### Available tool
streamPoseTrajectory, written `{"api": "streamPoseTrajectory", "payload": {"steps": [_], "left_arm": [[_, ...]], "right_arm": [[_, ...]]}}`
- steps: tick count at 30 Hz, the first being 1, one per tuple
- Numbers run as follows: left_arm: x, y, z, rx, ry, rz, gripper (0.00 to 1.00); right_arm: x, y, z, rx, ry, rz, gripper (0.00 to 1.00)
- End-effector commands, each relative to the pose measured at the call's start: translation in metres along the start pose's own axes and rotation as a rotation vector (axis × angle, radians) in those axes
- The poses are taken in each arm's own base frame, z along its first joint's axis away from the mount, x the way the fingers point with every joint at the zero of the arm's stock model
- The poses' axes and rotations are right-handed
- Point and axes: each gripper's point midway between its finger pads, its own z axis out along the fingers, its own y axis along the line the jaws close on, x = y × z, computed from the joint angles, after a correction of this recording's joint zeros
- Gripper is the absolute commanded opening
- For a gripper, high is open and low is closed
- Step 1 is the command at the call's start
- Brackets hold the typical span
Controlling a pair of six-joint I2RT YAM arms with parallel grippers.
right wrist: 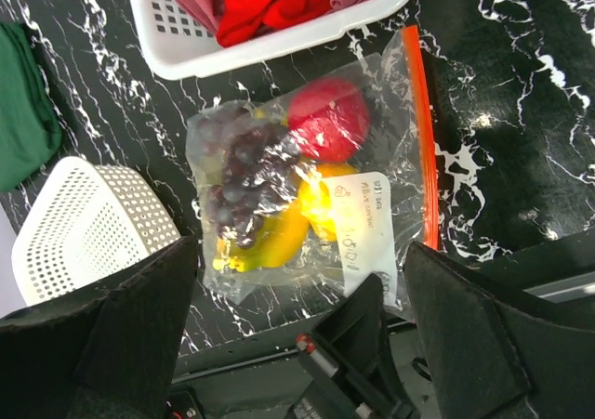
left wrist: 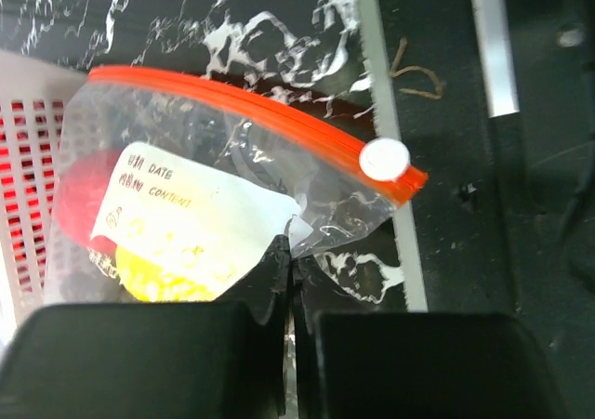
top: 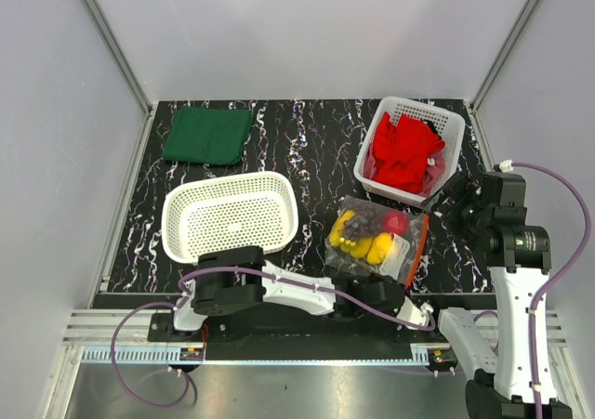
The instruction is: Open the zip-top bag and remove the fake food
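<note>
Zip-top bag [top: 376, 238] is lying flat on the black marbled table [top: 316, 140], just beside the near side of the basket of red cloth [top: 364, 163]; its orange-red zip strip [right wrist: 420, 140] is running along the bag edge that points away from that basket's near-right corner, with a white slider [left wrist: 384, 160] sitting at the strip's near end; the bag is looking zipped. Fake food is showing through the plastic: red round fruit [right wrist: 327, 117] lying closest to the basket, grape cluster [right wrist: 237, 173] beside it, lemon [right wrist: 321, 196] and banana bunch [right wrist: 279, 238] lying farther from the basket; a white label [right wrist: 367, 219] is covering part of them. Left gripper [left wrist: 288, 266] is reaching to the bag edge farthest from the basket, fingers pressed together and pinching the plastic there. Right gripper [right wrist: 299, 247] is hanging above the bag, to the near right of the basket, fingers spread wide and holding nothing. An empty white basket [top: 230, 215] is sitting well to the left of the red-cloth basket; a green cloth [top: 207, 135] is lying behind the empty basket.
</note>
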Motion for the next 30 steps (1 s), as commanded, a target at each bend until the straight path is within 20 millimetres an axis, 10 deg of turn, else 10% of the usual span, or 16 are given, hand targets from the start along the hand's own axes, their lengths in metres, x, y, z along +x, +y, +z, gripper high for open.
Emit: {"api": "streamPoseTrajectory", "payload": {"steps": [1, 13, 30], "left_arm": [[-0.023, 0.061, -0.038, -0.097, -0.096, -0.174, 0.0], [-0.013, 0.149, -0.119, -0.116, -0.336, -0.752, 0.0], [-0.014, 0.193, -0.14, -0.086, -0.408, -0.989, 0.0]], "right_arm": [[0.005, 0.009, 0.014, -0.056, 0.042, -0.025, 1.0], [0.019, 0.035, 0.027, -0.205, 0.126, 0.073, 1.0], [0.053, 0.031, 0.009, -0.222, 0.195, 0.4, 1.0]]}}
